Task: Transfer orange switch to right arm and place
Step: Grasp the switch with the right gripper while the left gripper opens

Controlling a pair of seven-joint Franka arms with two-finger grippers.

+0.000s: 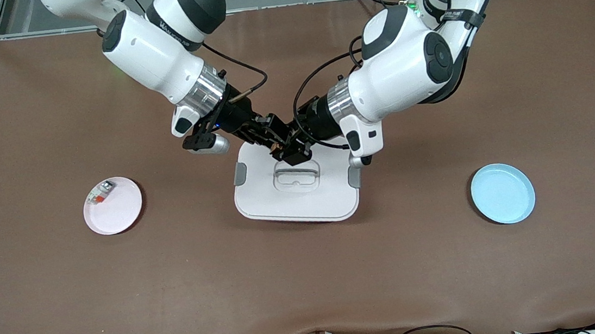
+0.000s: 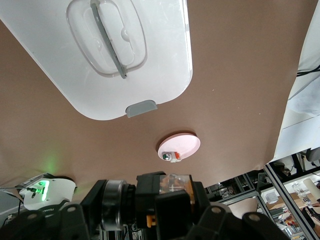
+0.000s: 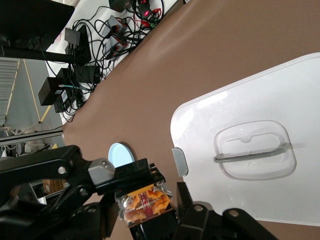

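The orange switch (image 1: 276, 147) hangs in the air over the white lid (image 1: 257, 198) in the middle of the table. Both grippers meet on it. My left gripper (image 1: 285, 150) reaches in from the left arm's end and is shut on the switch. My right gripper (image 1: 271, 139) comes from the right arm's end with its fingers closing on the switch's sides. In the right wrist view the orange switch (image 3: 145, 202) sits between the right gripper's (image 3: 150, 216) fingers. The left wrist view shows the orange switch (image 2: 176, 184) just above the left gripper (image 2: 174, 202).
A pink plate (image 1: 121, 211) toward the right arm's end carries a small white-and-grey piece with a red-orange patch (image 1: 101, 192). A light blue plate (image 1: 502, 193) lies toward the left arm's end. The white lid has a clear handle (image 1: 296, 178) and grey clips.
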